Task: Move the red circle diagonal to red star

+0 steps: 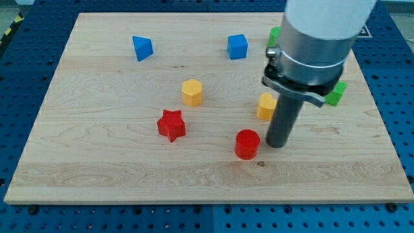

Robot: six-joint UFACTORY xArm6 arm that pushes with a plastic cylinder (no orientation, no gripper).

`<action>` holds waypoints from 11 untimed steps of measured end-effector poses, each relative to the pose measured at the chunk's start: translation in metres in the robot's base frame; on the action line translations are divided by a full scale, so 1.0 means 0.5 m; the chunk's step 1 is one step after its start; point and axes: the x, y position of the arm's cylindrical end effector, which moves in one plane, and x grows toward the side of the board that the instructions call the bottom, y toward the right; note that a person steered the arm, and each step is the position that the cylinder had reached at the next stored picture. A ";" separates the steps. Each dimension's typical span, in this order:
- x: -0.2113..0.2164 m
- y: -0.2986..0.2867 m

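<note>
Arm [317, 39] partly hides yellow block [265, 107], green blocks [336, 94].

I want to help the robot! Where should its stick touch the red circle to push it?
No gripping here, only pushing. My tip is just right of the red circle. Its round side wall suits a push there, probably leftward toward the red star, stopping diagonal to it.

— What is sitting on the wooden board [97, 162]?

— A red star [171, 125] is lying near the centre, with a red circle [247, 144] sitting at its four o'clock. My tip [277, 144] is just at the circle's three o'clock.

— And further up?

— A yellow hexagon [192, 92] is standing at the star's one o'clock. A second yellow block [265, 106] is sitting partly hidden behind the rod. A blue triangular block [142, 48] and a blue cube [237, 46] are lying toward twelve o'clock, and two green blocks [336, 94] are peeking out around the arm.
</note>
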 end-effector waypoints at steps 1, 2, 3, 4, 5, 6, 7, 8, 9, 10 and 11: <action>0.000 -0.054; 0.000 -0.086; 0.012 -0.068; 0.025 -0.069; 0.031 -0.108; 0.059 -0.112; 0.063 -0.181; 0.062 -0.231; 0.046 -0.270; 0.030 -0.299; 0.028 -0.348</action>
